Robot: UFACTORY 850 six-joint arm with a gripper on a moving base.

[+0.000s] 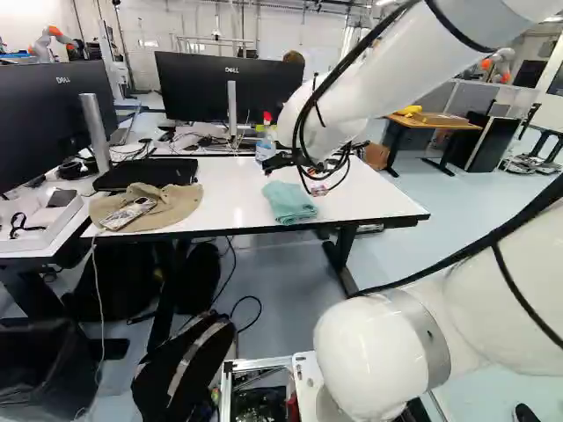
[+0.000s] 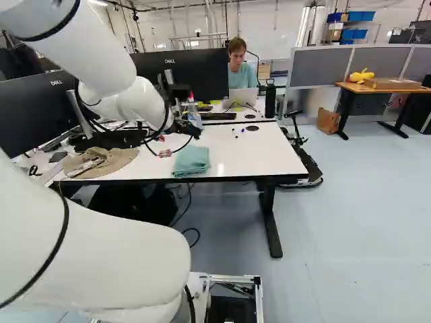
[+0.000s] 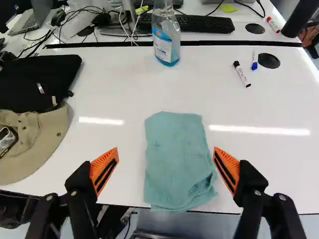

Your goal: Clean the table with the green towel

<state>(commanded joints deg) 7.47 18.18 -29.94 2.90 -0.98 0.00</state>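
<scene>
A white robot arm (image 1: 369, 79) reaches over a white table (image 3: 109, 89), its black gripper (image 1: 275, 163) spread wide and holding nothing, the orange pads (image 3: 104, 169) standing well apart. The green towel (image 3: 177, 159) lies folded on the tabletop near the closest edge, at twelve o'clock from the gripper, within the span of its two fingers as the wrist camera sees it. At twelve o'clock from the cloth, near the table's far edge, stands a spray bottle (image 3: 167, 45) of blue liquid; a keyboard (image 3: 204, 23) sits on the desk beyond. Two markers, one with a black cap (image 3: 241, 74) and one blue (image 3: 254, 60), lie at one o'clock. A tan hat (image 3: 47, 144) rests at nine o'clock, touching a black case (image 3: 40, 79) at ten.
</scene>
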